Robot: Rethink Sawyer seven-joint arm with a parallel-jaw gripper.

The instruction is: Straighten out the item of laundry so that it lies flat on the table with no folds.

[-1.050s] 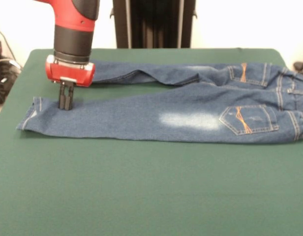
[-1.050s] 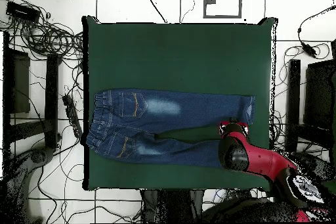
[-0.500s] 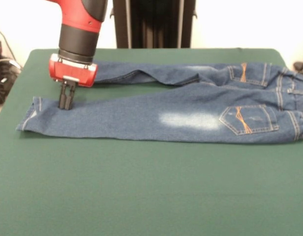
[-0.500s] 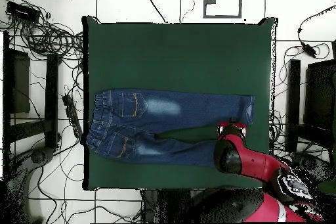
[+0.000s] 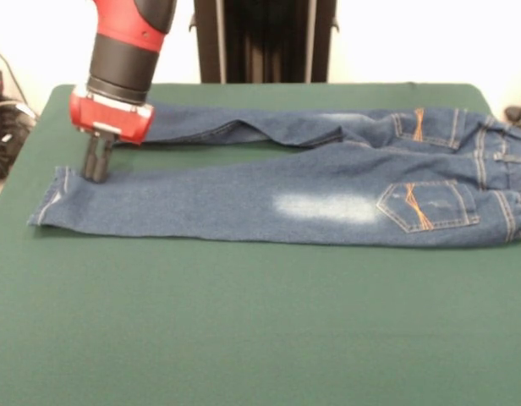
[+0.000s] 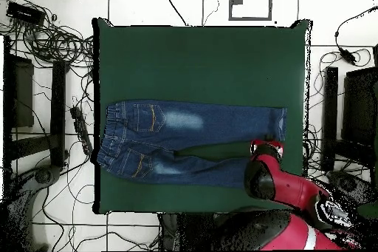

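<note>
gripper at the cuff end of the spread denim jeans

the gripper (image 5: 95, 167) has its black fingers pressed together, clenched, tips down on the nearer leg of the denim jeans (image 5: 311, 199) close to its hem. from there the jeans stretch away lengthwise over the green table (image 5: 244, 321), both legs laid out, the waistband at the end farthest from the gripper; the farther leg shows a fold beside it.
</note>
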